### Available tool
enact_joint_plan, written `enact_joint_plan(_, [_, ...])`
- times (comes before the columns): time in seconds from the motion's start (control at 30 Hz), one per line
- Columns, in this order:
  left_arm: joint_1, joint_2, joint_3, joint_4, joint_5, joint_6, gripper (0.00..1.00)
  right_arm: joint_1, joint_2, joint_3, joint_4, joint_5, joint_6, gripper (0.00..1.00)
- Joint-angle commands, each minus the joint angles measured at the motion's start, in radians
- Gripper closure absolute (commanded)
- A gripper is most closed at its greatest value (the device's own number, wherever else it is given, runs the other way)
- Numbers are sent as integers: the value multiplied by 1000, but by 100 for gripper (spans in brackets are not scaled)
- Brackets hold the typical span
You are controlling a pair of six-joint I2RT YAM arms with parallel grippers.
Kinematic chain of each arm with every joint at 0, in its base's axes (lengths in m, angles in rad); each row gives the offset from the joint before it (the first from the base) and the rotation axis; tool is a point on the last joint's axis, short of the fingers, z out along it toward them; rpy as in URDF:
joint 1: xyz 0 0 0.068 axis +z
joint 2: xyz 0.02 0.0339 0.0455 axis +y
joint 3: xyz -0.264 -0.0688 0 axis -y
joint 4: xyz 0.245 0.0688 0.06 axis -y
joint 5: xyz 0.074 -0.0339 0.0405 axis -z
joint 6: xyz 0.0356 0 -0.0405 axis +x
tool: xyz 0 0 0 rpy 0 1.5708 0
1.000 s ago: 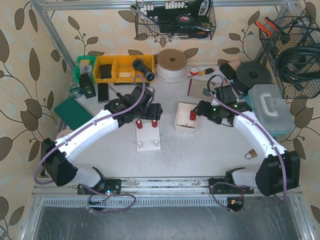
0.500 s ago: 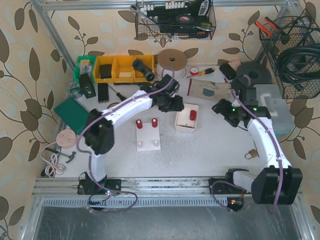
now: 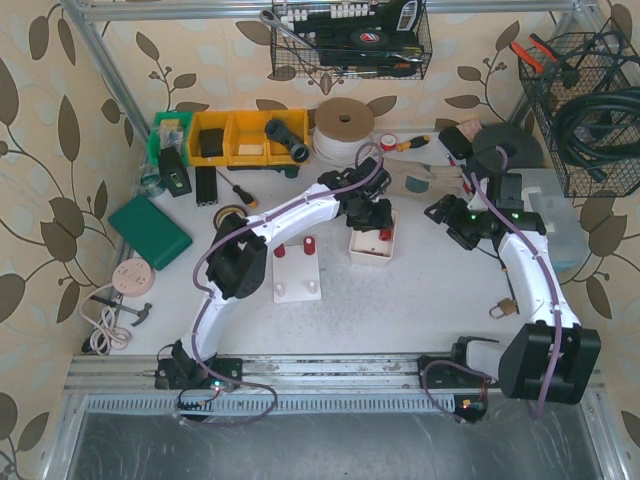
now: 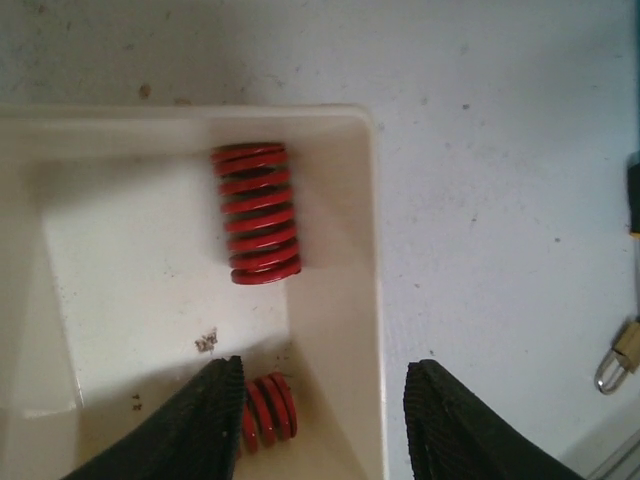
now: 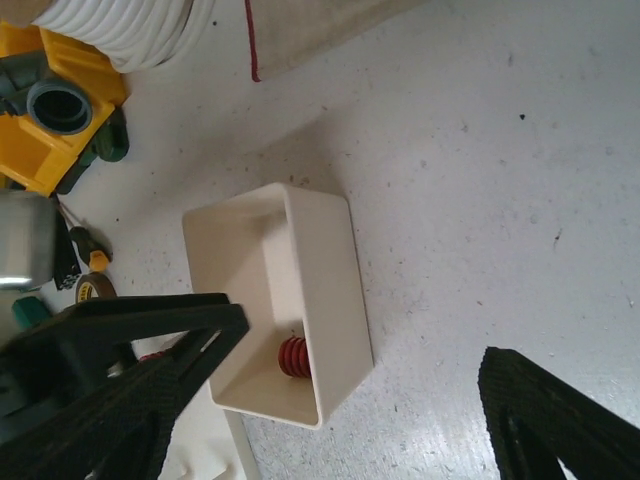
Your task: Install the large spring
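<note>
Top external, left gripper (image 3: 374, 218) now over tray (image 3: 366, 257)

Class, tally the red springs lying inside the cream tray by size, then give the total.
Large red spring: 1
Small red spring: 1
Total in the cream tray: 2

- The left arm's black gripper (image 3: 374, 214) hangs over the far end of a cream rectangular plastic tray (image 3: 358, 252).
- A red coil spring (image 3: 385, 233) lies inside the tray.
- A white base plate (image 3: 297, 282) lies just left of the tray and carries two red upright cylinders (image 3: 310, 244).
- The right arm's black gripper (image 3: 441, 213) is right of the tray, apart from it.
</note>
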Motion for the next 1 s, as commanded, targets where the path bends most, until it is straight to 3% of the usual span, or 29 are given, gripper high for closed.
enact_joint_plan(0.0, [-12, 43, 40, -52, -29, -25, 55, -4, -2, -12, 23, -41, -31, 19])
enact_joint_plan(0.07, [-14, 66, 43, -63, -50, -21, 61, -4, -9, -4, 21, -37, -35, 19])
enact_joint_plan(0.23, [-17, 96, 43, -62, -93, -8, 63, -3, -12, 4, 25, -52, -36, 19])
enact_joint_plan(0.33, [-17, 107, 77, -42, -102, -4, 59, -4, -12, 5, 24, -50, -43, 19])
enact_joint_plan(0.57, [-17, 77, 3, 64, -119, -47, 51, -4, -20, -2, 27, -39, -45, 19])
enact_joint_plan(0.97, [-18, 183, 109, -40, -175, -67, 49, -4, -22, 4, 24, -22, -52, 19])
